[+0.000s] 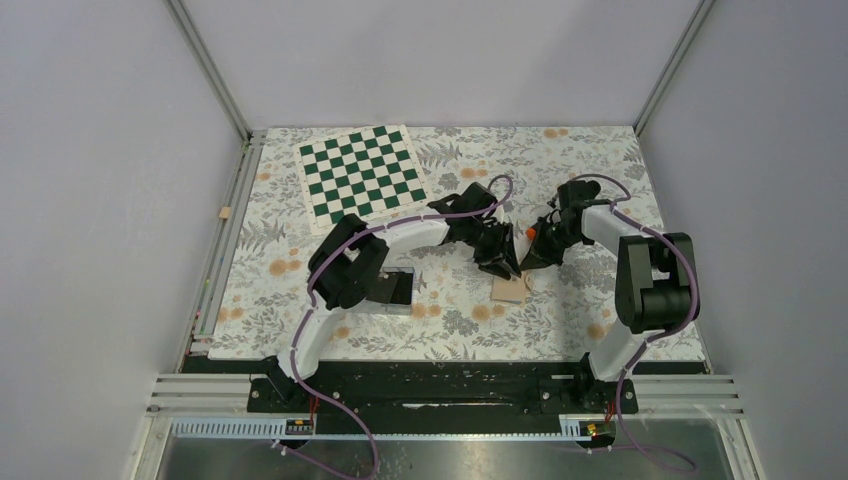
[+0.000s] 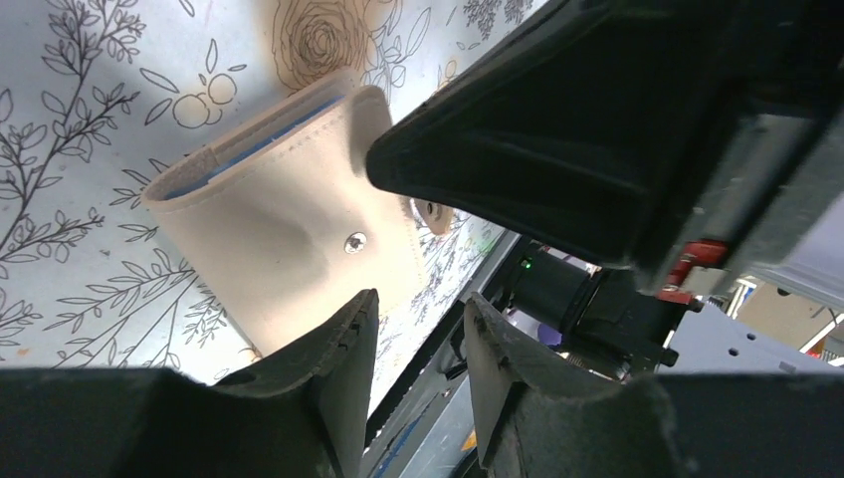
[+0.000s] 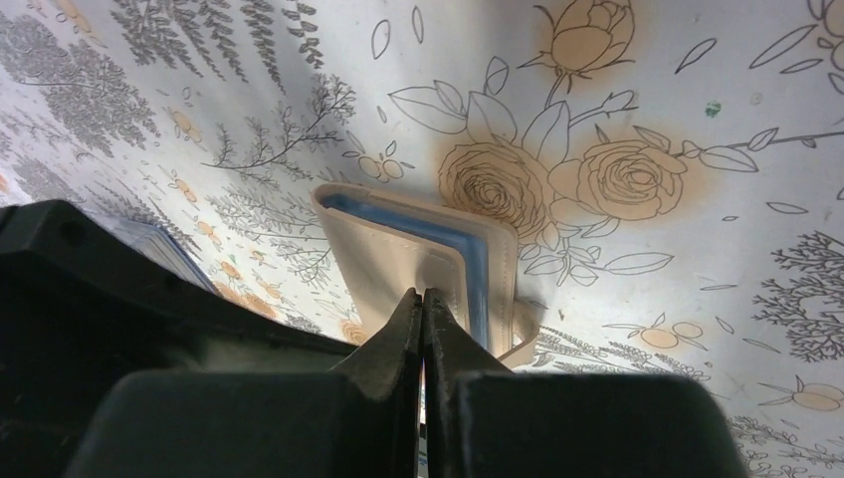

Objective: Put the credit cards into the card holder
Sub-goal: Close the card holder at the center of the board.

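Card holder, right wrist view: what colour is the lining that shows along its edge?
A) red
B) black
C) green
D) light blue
D: a light blue strip runs along the edge of the tan card holder, between its folded flaps.

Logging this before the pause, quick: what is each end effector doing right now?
Left end effector: open, nothing between its fingers.
Right end effector: closed, tips at the card holder; nothing visible between them.
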`<control>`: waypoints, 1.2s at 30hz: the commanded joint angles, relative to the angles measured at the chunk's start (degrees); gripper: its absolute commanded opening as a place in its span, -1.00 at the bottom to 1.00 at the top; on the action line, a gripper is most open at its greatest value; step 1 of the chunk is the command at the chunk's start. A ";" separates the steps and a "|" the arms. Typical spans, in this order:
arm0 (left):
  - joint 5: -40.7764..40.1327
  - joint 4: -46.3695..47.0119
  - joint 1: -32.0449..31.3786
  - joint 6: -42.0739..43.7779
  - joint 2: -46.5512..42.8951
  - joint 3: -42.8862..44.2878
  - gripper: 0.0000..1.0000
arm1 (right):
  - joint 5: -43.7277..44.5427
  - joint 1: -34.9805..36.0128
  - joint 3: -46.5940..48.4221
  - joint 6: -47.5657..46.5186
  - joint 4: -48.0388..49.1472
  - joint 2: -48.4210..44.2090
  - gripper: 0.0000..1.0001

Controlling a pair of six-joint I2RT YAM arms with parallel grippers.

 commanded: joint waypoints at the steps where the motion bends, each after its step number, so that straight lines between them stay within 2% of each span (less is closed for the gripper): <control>1: 0.30 1.40 -0.64 -2.07 -0.20 3.16 -0.23 | 0.91 -0.23 0.24 0.46 0.21 1.06 -1.00; 12: -1.22 -0.83 -2.43 -2.31 3.96 8.63 -0.26 | 0.41 -0.23 -0.86 1.58 -1.66 0.65 -1.00; 19: -8.43 -5.96 -2.93 0.29 4.41 10.52 -0.31 | 0.01 -0.23 -1.94 2.70 -1.90 -0.04 -1.00; 26: -8.33 -2.40 -3.15 -1.38 5.08 10.43 -0.36 | -0.37 -0.23 -2.03 2.88 -2.10 0.00 -1.00; 32: -6.88 -0.29 -3.38 -2.68 5.88 10.25 -0.57 | -0.58 -0.29 -2.07 2.88 -2.18 -0.08 -1.00; 36: -6.82 -0.22 -3.40 -2.52 5.72 10.05 -0.87 | -0.90 -0.32 -1.97 2.84 -2.28 0.00 -1.00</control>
